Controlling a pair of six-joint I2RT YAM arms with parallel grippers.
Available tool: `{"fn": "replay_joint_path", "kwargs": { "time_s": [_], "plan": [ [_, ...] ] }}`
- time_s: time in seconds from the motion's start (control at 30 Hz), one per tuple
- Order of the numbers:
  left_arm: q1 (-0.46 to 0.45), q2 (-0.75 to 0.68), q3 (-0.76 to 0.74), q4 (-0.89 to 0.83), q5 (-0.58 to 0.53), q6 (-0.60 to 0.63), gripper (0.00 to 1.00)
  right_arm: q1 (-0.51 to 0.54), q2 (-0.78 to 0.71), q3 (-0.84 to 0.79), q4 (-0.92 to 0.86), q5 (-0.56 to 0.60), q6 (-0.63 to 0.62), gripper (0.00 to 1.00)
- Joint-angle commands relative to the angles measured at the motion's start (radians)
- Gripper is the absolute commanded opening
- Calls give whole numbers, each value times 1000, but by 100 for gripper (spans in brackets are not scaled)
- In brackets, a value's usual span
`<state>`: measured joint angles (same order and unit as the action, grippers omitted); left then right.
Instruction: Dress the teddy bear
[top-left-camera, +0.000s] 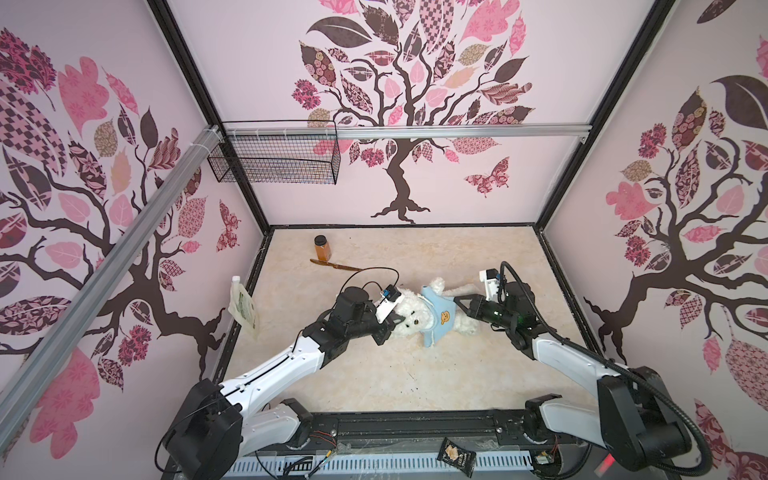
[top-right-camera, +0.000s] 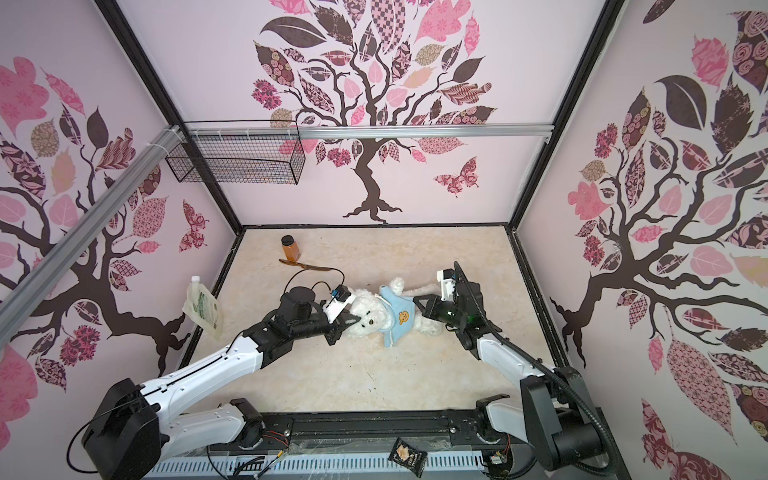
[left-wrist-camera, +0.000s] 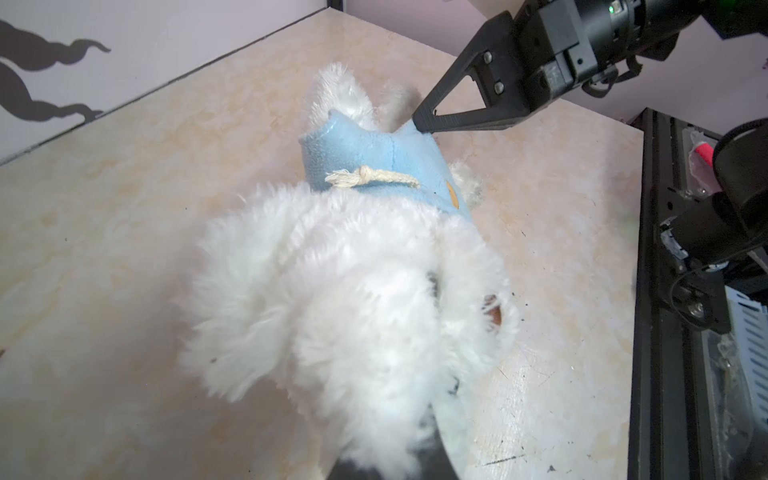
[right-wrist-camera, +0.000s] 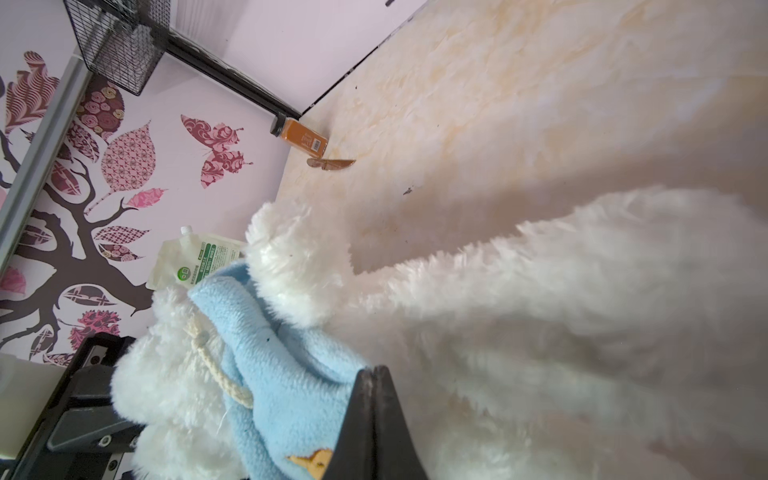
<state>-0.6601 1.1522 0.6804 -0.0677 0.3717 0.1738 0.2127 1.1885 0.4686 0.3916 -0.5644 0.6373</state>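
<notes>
Jaws of the left gripper (top-left-camera: 394, 323) pinch the teddy bear (top-left-camera: 409, 319) by its head fur, holding it up above the tabletop (top-left-camera: 374, 374), so the right gripper (top-left-camera: 456, 300), jaws pressed together at the hem of its shirt (top-left-camera: 439, 319), can presumably draw the fabric down.

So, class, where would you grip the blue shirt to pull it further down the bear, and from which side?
I'd pinch the shirt by its free hem at the belly, coming from the leg end of the teddy bear, where the right gripper points. The bear is held up off the table, hem open toward its legs.
</notes>
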Motion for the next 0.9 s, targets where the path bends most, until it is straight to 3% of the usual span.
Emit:
{"fn": "replay_joint_path", "kwargs": {
  "time_s": [0.0, 0.27, 0.43, 0.5, 0.6, 0.73, 0.87],
  "plan": [
    [2, -49, 24, -191, 50, 156, 0, -63, -60, -11, 5, 171, 20, 0],
    [12, -133, -21, -232, 52, 250, 0, -151, -49, -33, 19, 162, 40, 0],
    [36, -158, -46, -225, 49, 262, 0, -236, -41, -75, 90, 87, 92, 0],
    [41, -154, -48, -191, 69, 247, 0, -209, -37, -76, 155, 14, 99, 0],
    [48, -149, -64, -102, 136, 217, 0, -86, -41, -49, 166, -53, 21, 0],
    [65, -166, -113, 55, 135, 155, 0, 24, -109, -69, 115, -118, -48, 17],
    [69, -166, -122, 84, 115, 162, 0, 62, -189, -123, 105, -212, -72, 24]
  ]
}}
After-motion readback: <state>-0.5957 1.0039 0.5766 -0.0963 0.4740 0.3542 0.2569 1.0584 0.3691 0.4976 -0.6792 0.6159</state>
